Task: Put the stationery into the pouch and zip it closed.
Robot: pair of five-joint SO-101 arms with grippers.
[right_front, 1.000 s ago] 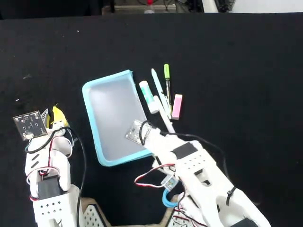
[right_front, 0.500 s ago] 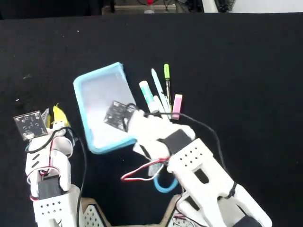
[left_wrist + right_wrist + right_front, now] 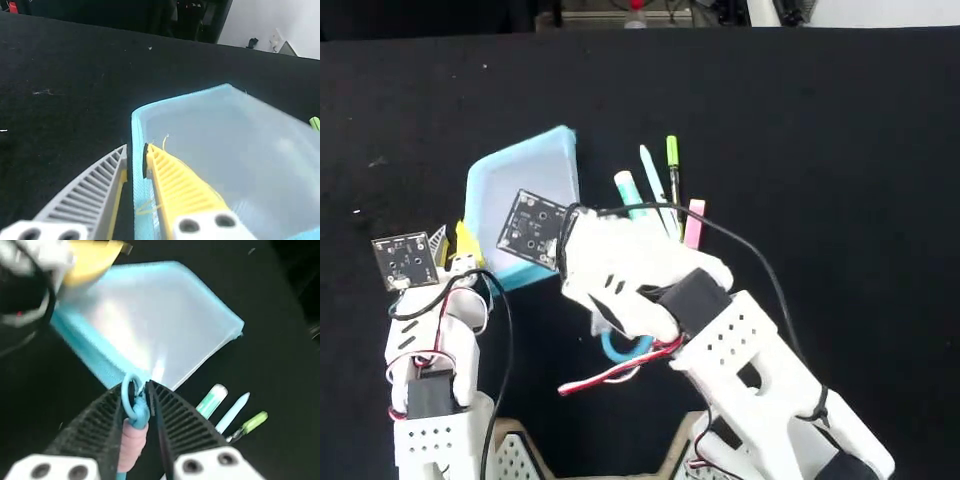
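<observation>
A: How are your arms sitting?

B: My right arm (image 3: 740,350) lies stretched from the near right corner of the bench (image 3: 840,150) toward the middle, with its wrist over the near edge of the pouch (image 3: 520,185). My left arm (image 3: 430,340) stands at the near left, its tip at the pouch's left border.

A: And the pincers?

B: The overhead camera hides the right pincer (image 3: 136,387) under the wrist. Its own camera shows it clamped on a blue ring (image 3: 136,415) at the pouch's edge. The left pincer (image 3: 135,150) has its fingers a little apart, the yellow one over the pouch and the grey one over bare bench. I see the blue border in the gap, but I can't tell if they touch it.

A: The stationery?

B: It lies on the bench just right of the pouch: a white-and-green tube (image 3: 628,188), a pale pen (image 3: 648,163), a green pen (image 3: 672,152) and a pink piece (image 3: 696,212), partly under my right arm.

A: What differs from a second ago?

B: The right arm has swung left. The pouch has slid left with it and turned. My left arm has edged right. The stationery has stayed put.
</observation>
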